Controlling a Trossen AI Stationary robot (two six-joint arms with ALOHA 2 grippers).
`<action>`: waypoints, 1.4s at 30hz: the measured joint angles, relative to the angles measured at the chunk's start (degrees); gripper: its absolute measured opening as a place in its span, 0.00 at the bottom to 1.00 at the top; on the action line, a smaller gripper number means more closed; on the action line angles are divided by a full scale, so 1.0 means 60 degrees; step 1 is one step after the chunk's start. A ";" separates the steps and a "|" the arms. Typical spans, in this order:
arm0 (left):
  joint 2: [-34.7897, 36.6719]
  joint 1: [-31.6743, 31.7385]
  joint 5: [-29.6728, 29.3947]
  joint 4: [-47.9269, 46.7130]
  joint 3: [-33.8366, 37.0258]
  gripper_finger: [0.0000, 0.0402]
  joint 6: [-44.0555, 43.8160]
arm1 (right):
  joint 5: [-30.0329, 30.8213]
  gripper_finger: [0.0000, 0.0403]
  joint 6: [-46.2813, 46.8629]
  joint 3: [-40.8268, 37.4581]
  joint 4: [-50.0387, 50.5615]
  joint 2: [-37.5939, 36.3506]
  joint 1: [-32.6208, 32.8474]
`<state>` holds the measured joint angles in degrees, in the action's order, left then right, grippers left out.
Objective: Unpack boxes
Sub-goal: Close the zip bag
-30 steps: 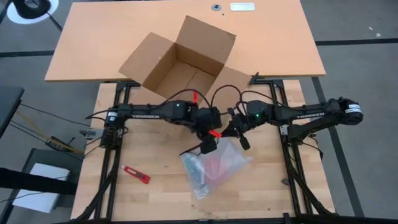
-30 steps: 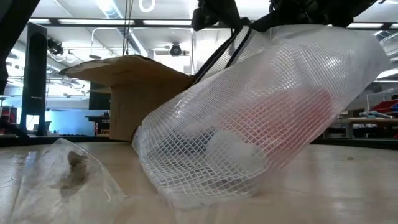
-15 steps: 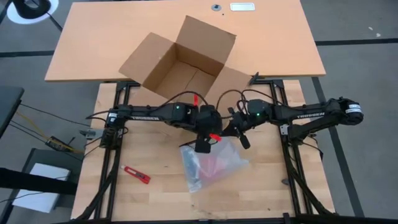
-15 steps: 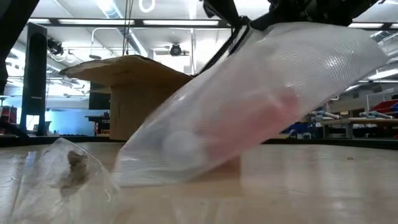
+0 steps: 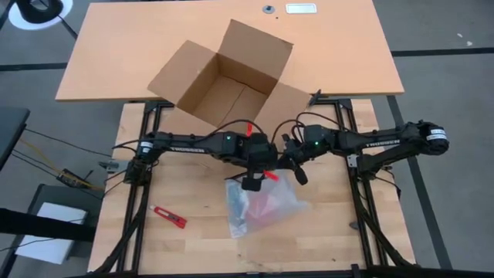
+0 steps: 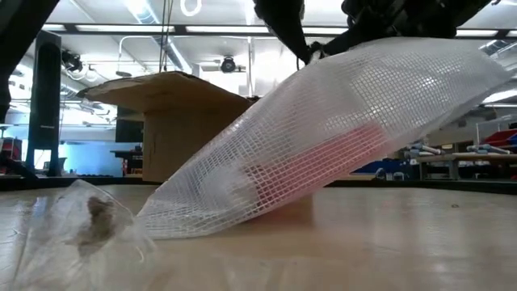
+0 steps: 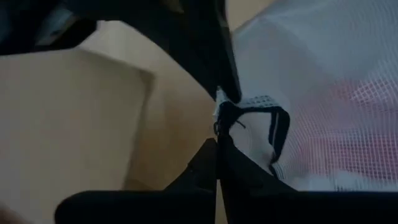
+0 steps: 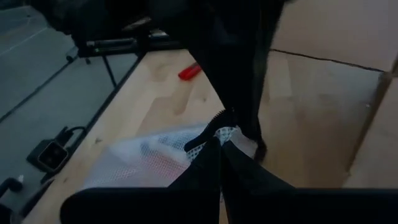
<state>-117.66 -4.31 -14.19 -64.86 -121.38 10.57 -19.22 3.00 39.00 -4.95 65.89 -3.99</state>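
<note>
An open brown box point(image 5: 224, 73) stands on the orange table at the far side, flaps spread. A clear mesh bag point(image 5: 261, 202) with red contents slants over the wooden table, its upper end raised between my two grippers. My left gripper point(image 5: 251, 182) is shut on the bag's upper edge at its left. My right gripper point(image 5: 296, 174) is shut on the same edge at its right. In the low view the bag point(image 6: 323, 153) slopes down to the left. My left gripper pinches the bag's upper edge point(image 7: 221, 104) between its two fingers, coming slanting down from above. The bag hangs below the hold, and its lower end point(image 6: 174, 222) rests on the table. My right gripper pinches the bag's upper edge point(image 8: 215, 129) between its two fingers, slanting down from the table's right. The mesh runs tilted from the hold toward the table, drawn fairly flat.
A red box cutter point(image 5: 167, 217) lies near the table's front left. A crumpled piece of clear plastic point(image 6: 89, 220) lies close to the low camera. The box's near flap point(image 5: 287, 99) reaches toward the arms.
My left gripper has rolled about its wrist and sunk a little toward the table, still shut on the bag. The bag, bulging a second ago, is now stretched flatter and longer; its lower end has slid along the table while its upper end stays raised.
</note>
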 joint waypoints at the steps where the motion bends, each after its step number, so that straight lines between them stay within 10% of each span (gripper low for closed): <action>1: -0.0036 -0.0027 -0.0205 -0.0216 -0.0295 0.03 -0.0100 | 0.0018 0.00 0.0048 0.0027 -0.0018 -0.0003 -0.0007; 16: -0.0114 -0.1039 -0.1599 -0.1759 -0.1549 0.02 -0.2426 | -0.0463 0.00 0.2516 0.0004 -0.1493 -0.0157 -0.0824; 24: -0.0158 -0.1273 -0.5508 -0.1039 -0.1243 0.03 0.0255 | -0.1096 0.00 0.2504 0.0072 -0.1442 -0.0051 -0.0700; 30: -0.0187 -0.1192 -0.6122 0.0023 -0.1219 0.04 0.3245 | -0.1207 0.00 0.2690 0.0067 -0.1266 -0.0042 -0.0733; 42: -0.0176 -0.2041 -0.5382 -0.2197 -0.1375 0.03 -0.2205 | -0.0544 0.00 0.2918 0.0017 -0.1608 -0.0127 -0.1074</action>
<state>-118.72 -16.56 -46.48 -78.05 -129.63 -2.65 -22.49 20.51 39.10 -14.60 65.12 -10.44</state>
